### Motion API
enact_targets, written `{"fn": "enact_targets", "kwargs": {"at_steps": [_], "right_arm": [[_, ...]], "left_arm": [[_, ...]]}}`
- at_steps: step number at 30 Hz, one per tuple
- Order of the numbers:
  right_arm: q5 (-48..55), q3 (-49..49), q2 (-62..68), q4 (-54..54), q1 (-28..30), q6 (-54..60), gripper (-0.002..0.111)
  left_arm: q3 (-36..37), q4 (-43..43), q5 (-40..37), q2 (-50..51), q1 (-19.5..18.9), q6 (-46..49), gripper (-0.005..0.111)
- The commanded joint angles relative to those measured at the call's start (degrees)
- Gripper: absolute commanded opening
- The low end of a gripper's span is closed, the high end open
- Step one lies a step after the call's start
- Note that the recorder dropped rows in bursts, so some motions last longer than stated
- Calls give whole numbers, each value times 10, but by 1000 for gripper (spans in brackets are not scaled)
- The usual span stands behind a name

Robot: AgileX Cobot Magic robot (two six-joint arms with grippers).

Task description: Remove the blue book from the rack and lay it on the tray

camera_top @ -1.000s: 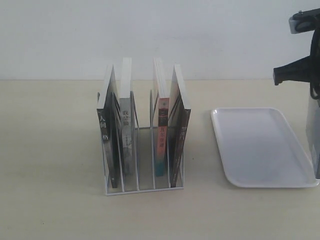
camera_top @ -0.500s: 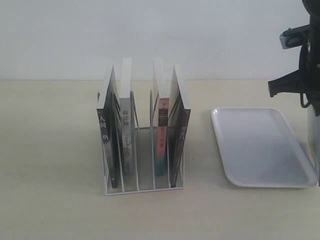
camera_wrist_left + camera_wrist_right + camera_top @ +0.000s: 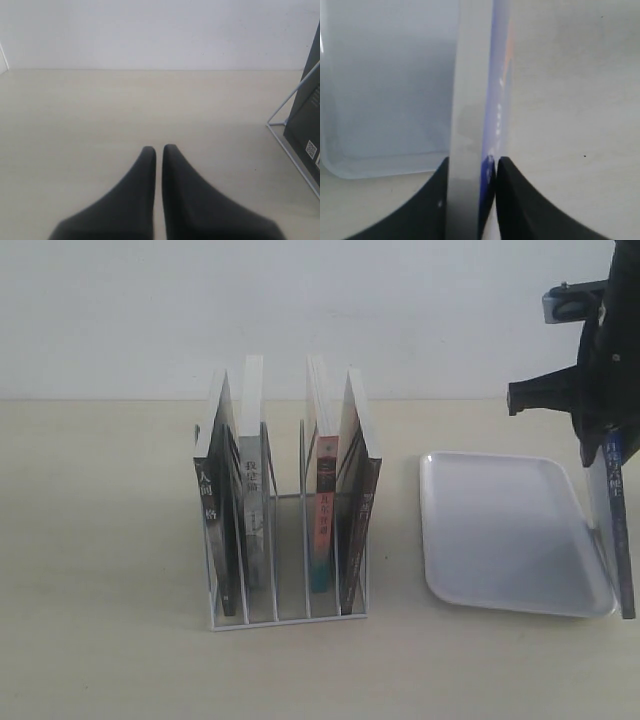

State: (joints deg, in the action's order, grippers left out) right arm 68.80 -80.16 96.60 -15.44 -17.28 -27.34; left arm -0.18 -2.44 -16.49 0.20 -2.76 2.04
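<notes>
Blue book (image 3: 613, 530): thin, dark blue cover, pale page edge, near-upright at the tray (image 3: 500, 540) rim; my right gripper (image 3: 472, 160) is letting go of it. Left gripper (image 3: 158, 149): jaws together, empty.

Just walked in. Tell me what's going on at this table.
The right gripper is letting go of the blue book, which stands on edge, nearly upright, its lower edge down at the right rim of the tray; it is not yet laid flat. Four other books stand in the rack. The left gripper is shut, idle over the table beside the rack.
</notes>
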Motion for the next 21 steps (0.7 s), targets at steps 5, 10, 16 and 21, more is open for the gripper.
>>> {"fn": "enact_targets", "kwargs": {"at_steps": [5, 10, 16, 21], "right_arm": [[-60, -5, 0, 52, 1, 18, 27], [-129, -5, 0, 167, 1, 99, 27], [-146, -5, 0, 206, 1, 146, 27], [-100, -5, -21, 117, 1, 124, 27]], "left_arm": [[2, 1, 2, -2, 0, -1, 4], [2, 1, 2, -2, 0, -1, 4], [2, 1, 2, -2, 0, -1, 4], [2, 1, 2, -2, 0, -1, 4]]}}
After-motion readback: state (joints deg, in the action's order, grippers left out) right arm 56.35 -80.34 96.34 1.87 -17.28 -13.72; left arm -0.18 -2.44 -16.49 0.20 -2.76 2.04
